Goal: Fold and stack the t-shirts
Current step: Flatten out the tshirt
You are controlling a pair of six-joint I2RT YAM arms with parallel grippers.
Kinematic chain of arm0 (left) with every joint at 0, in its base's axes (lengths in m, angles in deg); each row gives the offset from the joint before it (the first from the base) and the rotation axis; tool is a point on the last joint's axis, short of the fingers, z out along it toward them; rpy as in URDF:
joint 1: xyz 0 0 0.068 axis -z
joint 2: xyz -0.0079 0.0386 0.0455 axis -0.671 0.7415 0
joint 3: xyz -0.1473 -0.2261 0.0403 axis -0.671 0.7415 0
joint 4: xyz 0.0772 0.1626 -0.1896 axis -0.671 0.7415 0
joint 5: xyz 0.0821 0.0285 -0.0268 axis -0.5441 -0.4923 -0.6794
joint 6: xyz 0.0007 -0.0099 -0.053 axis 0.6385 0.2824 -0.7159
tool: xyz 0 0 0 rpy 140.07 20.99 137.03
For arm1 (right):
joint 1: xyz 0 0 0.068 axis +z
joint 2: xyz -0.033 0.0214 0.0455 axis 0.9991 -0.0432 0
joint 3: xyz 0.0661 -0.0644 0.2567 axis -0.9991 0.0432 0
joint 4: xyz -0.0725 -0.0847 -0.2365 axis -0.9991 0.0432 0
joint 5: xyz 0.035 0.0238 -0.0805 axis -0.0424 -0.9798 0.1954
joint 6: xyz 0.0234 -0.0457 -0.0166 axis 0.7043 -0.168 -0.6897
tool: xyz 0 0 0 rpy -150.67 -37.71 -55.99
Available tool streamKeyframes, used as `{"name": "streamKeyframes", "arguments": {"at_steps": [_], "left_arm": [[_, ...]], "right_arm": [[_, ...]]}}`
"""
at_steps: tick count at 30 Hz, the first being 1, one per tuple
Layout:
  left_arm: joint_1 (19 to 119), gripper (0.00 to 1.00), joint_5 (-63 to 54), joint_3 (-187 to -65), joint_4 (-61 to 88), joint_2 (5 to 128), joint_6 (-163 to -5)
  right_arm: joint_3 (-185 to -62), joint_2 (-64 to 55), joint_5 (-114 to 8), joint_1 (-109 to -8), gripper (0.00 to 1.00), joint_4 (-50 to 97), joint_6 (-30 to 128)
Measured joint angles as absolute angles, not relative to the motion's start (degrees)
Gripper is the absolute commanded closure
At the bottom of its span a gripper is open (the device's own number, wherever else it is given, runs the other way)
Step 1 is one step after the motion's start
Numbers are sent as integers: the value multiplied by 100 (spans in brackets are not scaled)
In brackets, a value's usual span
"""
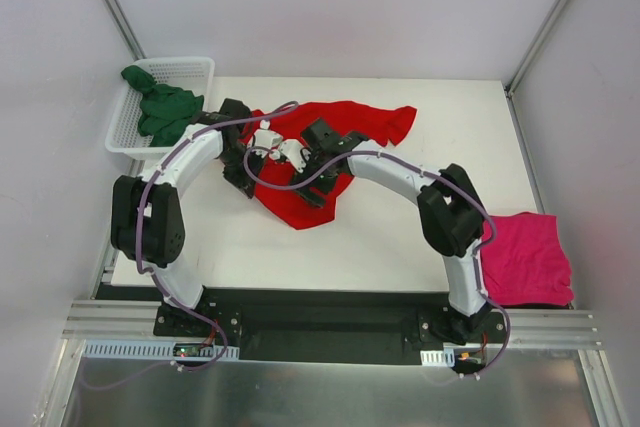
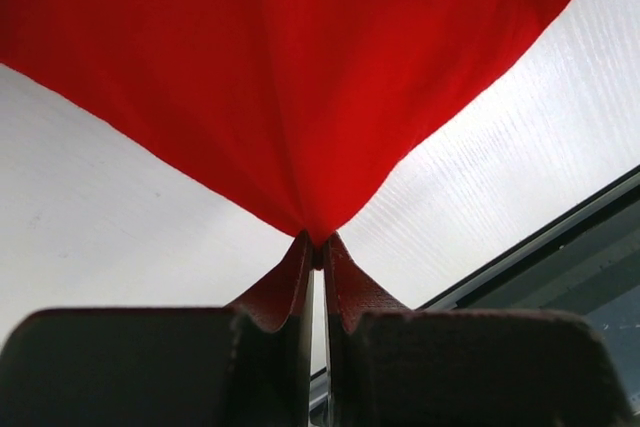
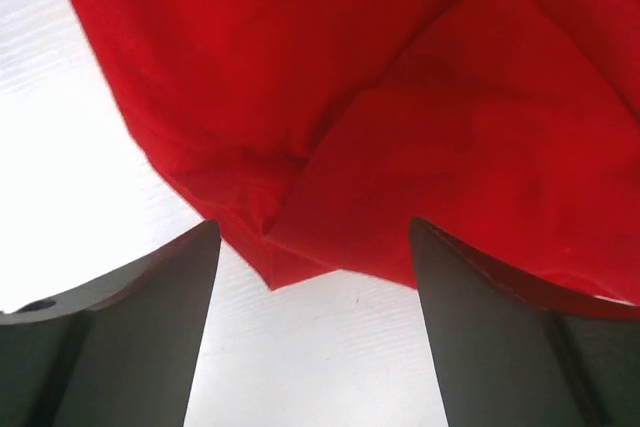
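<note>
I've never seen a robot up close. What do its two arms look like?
The left arm and the right arm match: smooth white tubular links joined by chunky black joints. A thin purple cable runs along the outside of each. The jaws are two flat, dark grey blades with a rough-looking face. Both arms are bolted to a black plate on a silver metal rail.

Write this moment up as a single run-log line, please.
left gripper: shut on red t-shirt | right gripper: open above red t-shirt | green t-shirt: in basket | pink t-shirt: right edge of table
</note>
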State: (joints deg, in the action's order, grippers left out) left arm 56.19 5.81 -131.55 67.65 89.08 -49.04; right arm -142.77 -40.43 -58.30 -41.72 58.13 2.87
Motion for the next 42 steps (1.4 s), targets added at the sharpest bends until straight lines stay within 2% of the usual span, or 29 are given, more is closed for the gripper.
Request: {"name": "streamKeyframes", "arguments": {"at_steps": [2,3,4,5,6,7,8,17,22,28,33,41,42], "left_arm": [[5619,100,576,-13155,6763,8886,-4913],[5605,100,570,-13155,6759,8875,-4928],[5592,100,574,-13155,6748,8868,-4917],[5592,100,578,-13155,6748,8860,-4913],[5603,100,596,-13155,6750,8853,-4906],[5605,100,618,-13155,6750,8847,-4904],[5608,100,637,-13155,6750,8838,-4904],[5608,100,670,-13153,6752,8781,-4897],[5608,100,679,-13052,6750,8630,-4865],[5608,100,596,-12711,6754,8549,-4578],[5605,100,310,-12130,7124,8259,-4017],[5199,100,-134,-11892,8566,6858,-2596],[5092,100,-204,-11894,8675,6713,-2419]], "right_arm": [[-14277,-4093,-5686,-4126,59,5736,289],[-14277,-4128,-5570,-4107,70,5712,272],[-14268,-4159,-5450,-4094,77,5688,263],[-14255,-4196,-5306,-4078,76,5647,268],[-14235,-4222,-5194,-4070,71,5612,252],[-14209,-4244,-5098,-4065,75,5599,239],[-14170,-4248,-5006,-4065,99,5603,217],[-13746,-4010,-4943,-4126,99,5981,77],[-13809,-2946,-5977,-4240,99,7098,-8],[-14561,-2054,-7349,-4000,99,8206,-124],[-14533,-2174,-8023,-3643,99,8796,-301],[-14537,-2487,-8451,-2909,99,9111,-521],[-14570,-2519,-8499,-2843,96,9131,-530]]}}
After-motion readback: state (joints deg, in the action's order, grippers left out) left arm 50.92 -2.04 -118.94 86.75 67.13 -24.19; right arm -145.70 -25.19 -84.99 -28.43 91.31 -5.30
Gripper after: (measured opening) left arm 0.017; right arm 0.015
